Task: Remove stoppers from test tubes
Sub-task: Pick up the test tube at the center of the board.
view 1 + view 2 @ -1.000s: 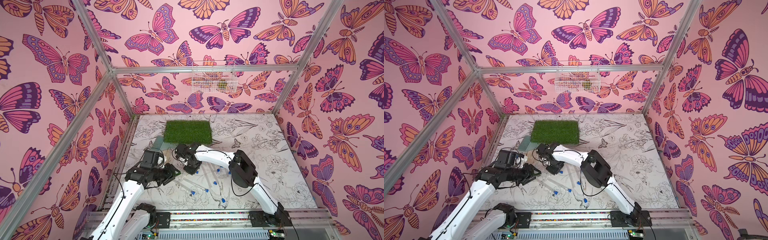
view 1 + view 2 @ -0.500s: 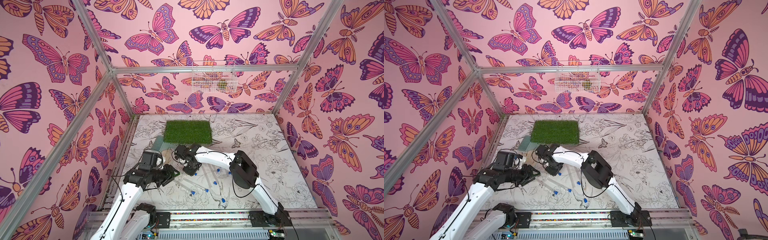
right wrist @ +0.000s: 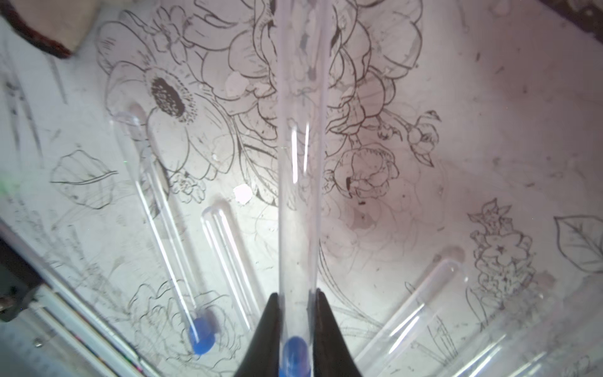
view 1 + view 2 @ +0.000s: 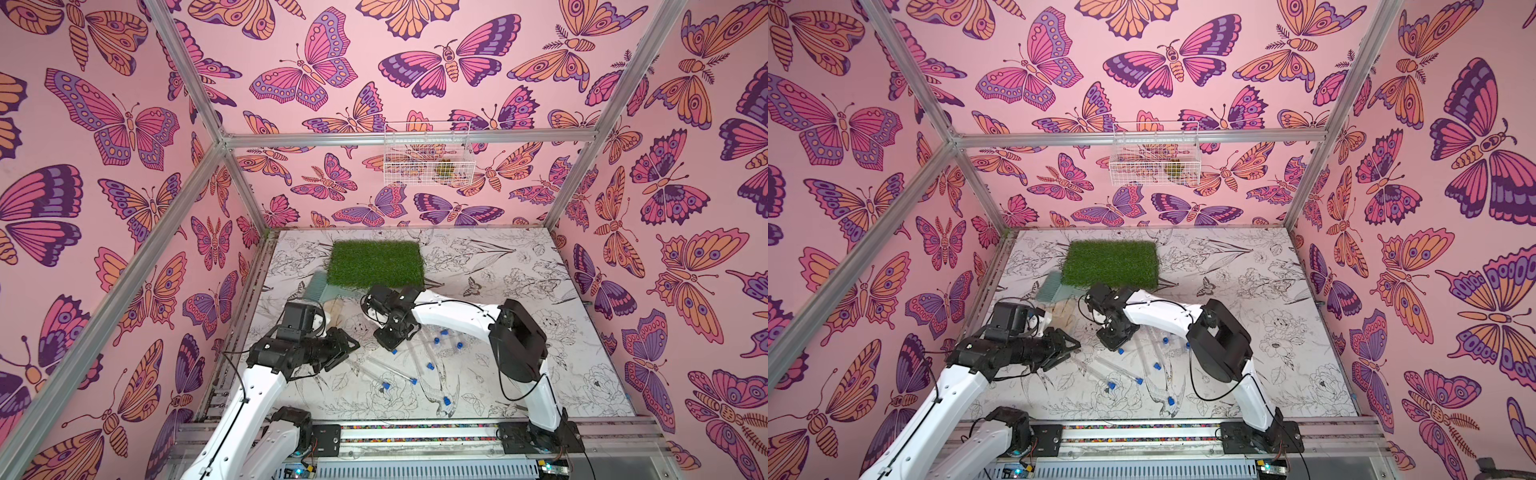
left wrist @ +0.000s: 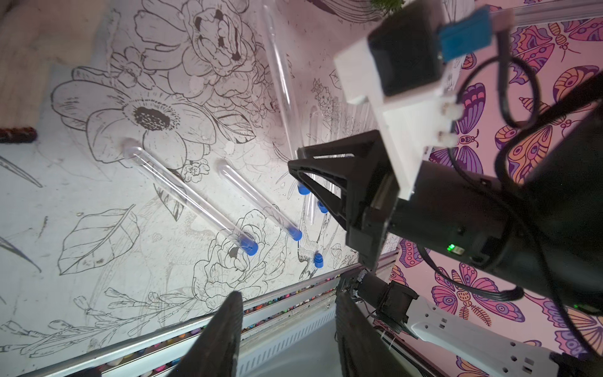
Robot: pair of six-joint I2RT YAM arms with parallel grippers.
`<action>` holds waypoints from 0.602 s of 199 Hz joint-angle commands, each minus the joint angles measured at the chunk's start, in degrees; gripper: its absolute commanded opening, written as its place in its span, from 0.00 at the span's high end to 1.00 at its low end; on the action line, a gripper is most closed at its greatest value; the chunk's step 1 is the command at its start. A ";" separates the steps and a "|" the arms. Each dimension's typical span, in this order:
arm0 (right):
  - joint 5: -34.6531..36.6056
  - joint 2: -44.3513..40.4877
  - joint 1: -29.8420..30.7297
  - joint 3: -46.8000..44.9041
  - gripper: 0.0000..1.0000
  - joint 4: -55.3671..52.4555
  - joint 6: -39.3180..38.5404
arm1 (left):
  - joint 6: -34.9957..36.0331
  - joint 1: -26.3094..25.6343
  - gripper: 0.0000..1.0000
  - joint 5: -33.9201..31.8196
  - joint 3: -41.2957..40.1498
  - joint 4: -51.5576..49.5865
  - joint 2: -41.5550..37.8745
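Observation:
My right gripper [image 3: 296, 297] is shut on a clear test tube [image 3: 298, 163] close to its blue stopper [image 3: 295, 354], which sits between the jaws. In both top views this gripper [image 4: 392, 338] [image 4: 1115, 340] points down at the table's middle. Two more stoppered test tubes [image 5: 186, 196] [image 5: 257, 202] lie flat side by side, with their stoppers [image 5: 249, 249] [image 5: 296, 235] towards the front rail. Several loose stoppers [image 4: 430, 365] lie on the table, and an unstoppered tube [image 3: 421, 293] lies beside the held one. My left gripper [image 5: 288, 300] [image 4: 347, 347] hovers open and empty to the left of the tubes.
A green grass mat [image 4: 376, 264] lies at the back. A ribbed clear rack [image 4: 318, 286] and a pale wooden piece [image 4: 334, 309] sit left of the right gripper. A white wire basket [image 4: 428, 160] hangs on the back wall. The front rail [image 4: 415, 428] borders the table.
The right gripper's jaws have closed on the stoppered tube. The left arm has stayed almost where it was; the right one has risen a little and moved to the right.

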 commanded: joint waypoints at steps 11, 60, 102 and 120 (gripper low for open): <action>-6.90 -6.56 -1.70 -6.31 0.84 4.85 4.99 | -0.90 0.39 0.50 2.45 -0.66 4.29 1.91; -13.76 -18.40 -4.71 -17.48 0.84 8.63 9.20 | -5.12 0.40 0.48 14.31 -2.13 19.75 6.98; -17.65 -25.59 -4.74 -21.00 0.85 6.39 9.87 | -2.94 -0.11 0.47 22.86 1.75 24.06 14.27; -18.44 -27.70 -4.73 -21.85 0.85 6.26 10.36 | -1.64 -0.41 0.46 25.57 3.53 24.24 16.75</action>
